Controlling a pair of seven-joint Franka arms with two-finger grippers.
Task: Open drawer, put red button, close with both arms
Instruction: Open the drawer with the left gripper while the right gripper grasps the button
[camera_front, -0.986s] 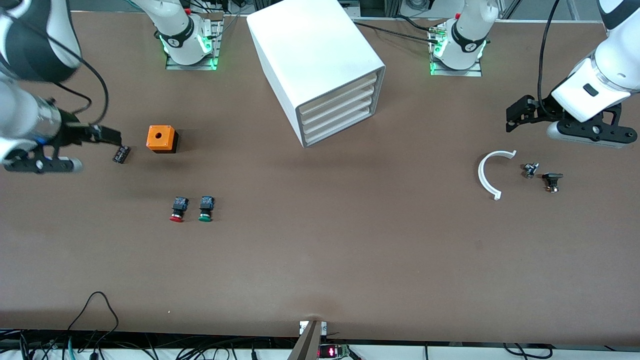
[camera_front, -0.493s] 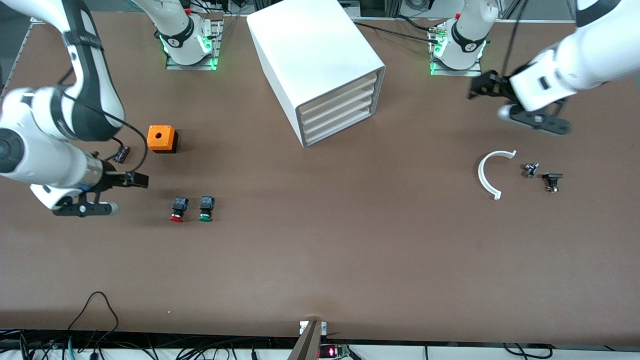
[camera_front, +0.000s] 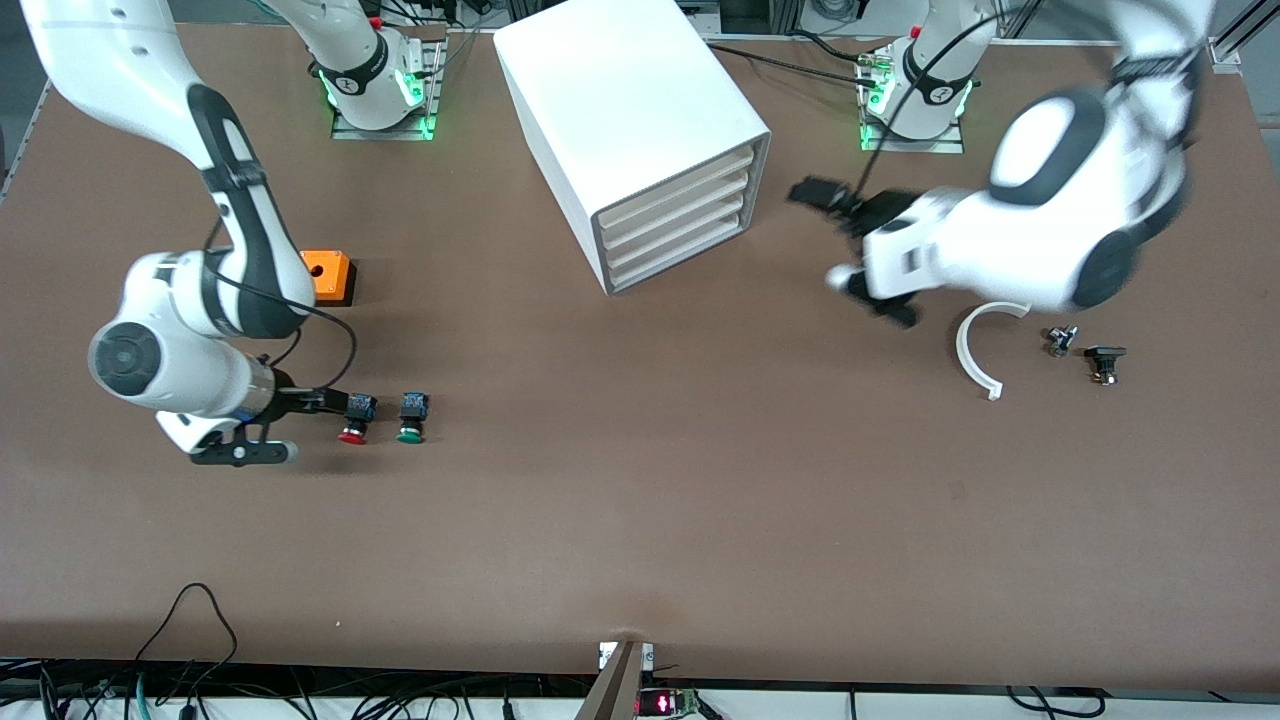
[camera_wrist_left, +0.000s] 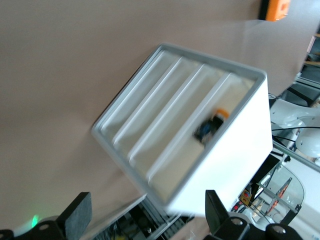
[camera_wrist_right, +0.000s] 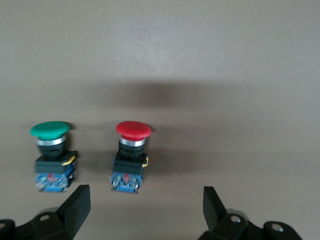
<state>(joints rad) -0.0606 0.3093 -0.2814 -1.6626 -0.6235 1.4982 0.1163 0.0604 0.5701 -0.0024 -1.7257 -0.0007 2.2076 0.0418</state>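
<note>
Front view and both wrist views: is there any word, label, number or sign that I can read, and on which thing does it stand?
No text can be read in any view.
Small dark mark on the band of each arm's base: too small to read.
Red-lit display at the table's near edge: too small to read.
Red button, green button, cabinet, orange box: no lettering visible.

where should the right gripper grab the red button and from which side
Grip the red button by its black-and-blue body, not the round cap: the body has flatter sides, and the cap is wider and rounded. It lies on its side, cap toward the front camera. The right gripper, open, is already at the body end, so closing across the body there looks best; the green button lies close beside it.
</note>
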